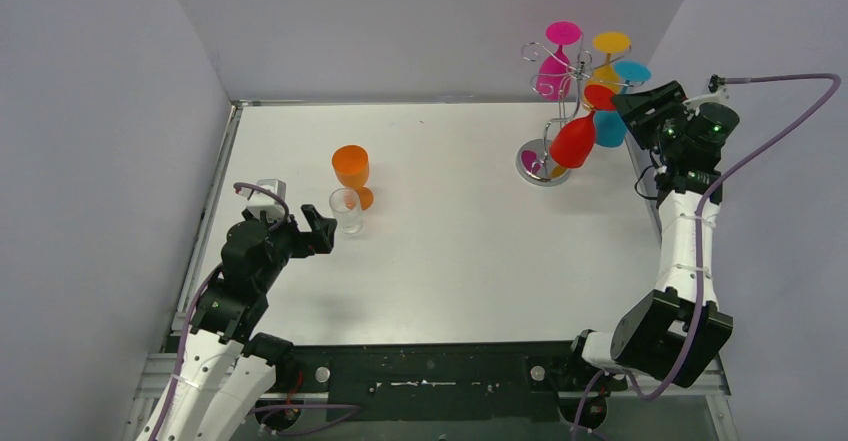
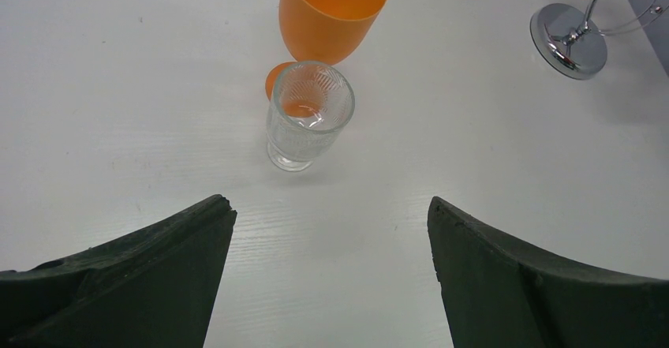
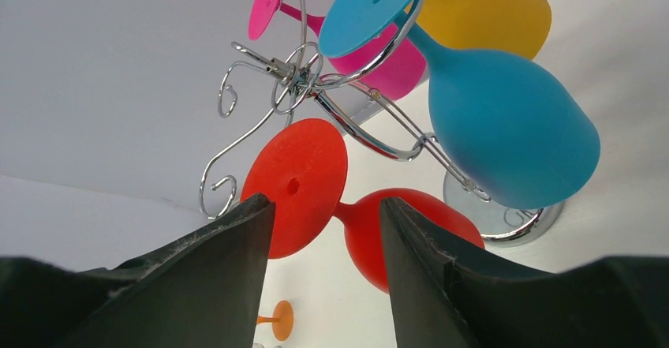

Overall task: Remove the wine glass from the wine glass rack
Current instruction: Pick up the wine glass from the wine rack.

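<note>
The silver wire wine glass rack (image 1: 545, 163) stands at the table's far right, also in the right wrist view (image 3: 293, 70). A red (image 1: 574, 139), a blue (image 1: 611, 128), a pink (image 1: 552, 76) and a yellow glass (image 1: 610, 43) hang upside down from it. My right gripper (image 1: 625, 104) is open beside the rack's top. In its wrist view the fingertips (image 3: 325, 200) sit just short of the red glass's round foot (image 3: 300, 182), whose edge is hidden behind the left finger. My left gripper (image 1: 322, 229) is open and empty above the table (image 2: 329, 202).
An orange glass (image 1: 351, 169) and a small clear glass (image 1: 346, 210) stand upright side by side on the white table (image 1: 460, 251), just ahead of my left gripper. Grey walls close the table at the back and both sides. The rack's disc base shows in the left wrist view (image 2: 569, 39).
</note>
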`<state>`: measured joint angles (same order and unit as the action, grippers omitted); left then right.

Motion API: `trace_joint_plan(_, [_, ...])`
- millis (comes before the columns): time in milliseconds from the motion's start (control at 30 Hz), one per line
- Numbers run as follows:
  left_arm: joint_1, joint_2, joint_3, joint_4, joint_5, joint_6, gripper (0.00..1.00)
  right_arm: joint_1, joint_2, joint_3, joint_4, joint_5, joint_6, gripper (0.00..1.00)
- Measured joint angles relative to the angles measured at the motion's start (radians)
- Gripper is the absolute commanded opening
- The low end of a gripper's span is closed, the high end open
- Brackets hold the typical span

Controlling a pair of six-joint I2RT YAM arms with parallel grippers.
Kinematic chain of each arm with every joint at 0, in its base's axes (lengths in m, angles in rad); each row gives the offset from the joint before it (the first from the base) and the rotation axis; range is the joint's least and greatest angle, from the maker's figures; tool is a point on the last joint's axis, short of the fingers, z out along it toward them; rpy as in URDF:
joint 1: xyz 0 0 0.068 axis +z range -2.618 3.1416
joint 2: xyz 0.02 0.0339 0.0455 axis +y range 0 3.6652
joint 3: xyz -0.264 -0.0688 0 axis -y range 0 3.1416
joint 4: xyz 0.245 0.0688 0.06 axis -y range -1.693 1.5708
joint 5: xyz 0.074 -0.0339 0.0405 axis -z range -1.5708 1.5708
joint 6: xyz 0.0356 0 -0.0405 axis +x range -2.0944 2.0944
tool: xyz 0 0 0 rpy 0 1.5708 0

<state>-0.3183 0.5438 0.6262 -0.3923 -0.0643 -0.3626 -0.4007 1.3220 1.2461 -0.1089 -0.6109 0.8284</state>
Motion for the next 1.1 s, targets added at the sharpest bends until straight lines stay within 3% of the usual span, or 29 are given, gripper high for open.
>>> trace_joint_plan(367, [0.0,-0.006,0.0,0.0,0.002,0.0,0.9,0.0,0.041,-0.003,0.076,-0.034,0.055,0.39])
trace_joint_plan(767, [0.0,-0.005,0.0,0.0,0.003,0.0,0.91,0.0,0.046,-0.027,0.112,-0.053,0.085,0.38])
trace_joint_plan(1100, [0.001,0.0,0.0,0.0,0.01,0.0,0.91,0.0,0.046,-0.052,0.133,-0.06,0.104,0.29])
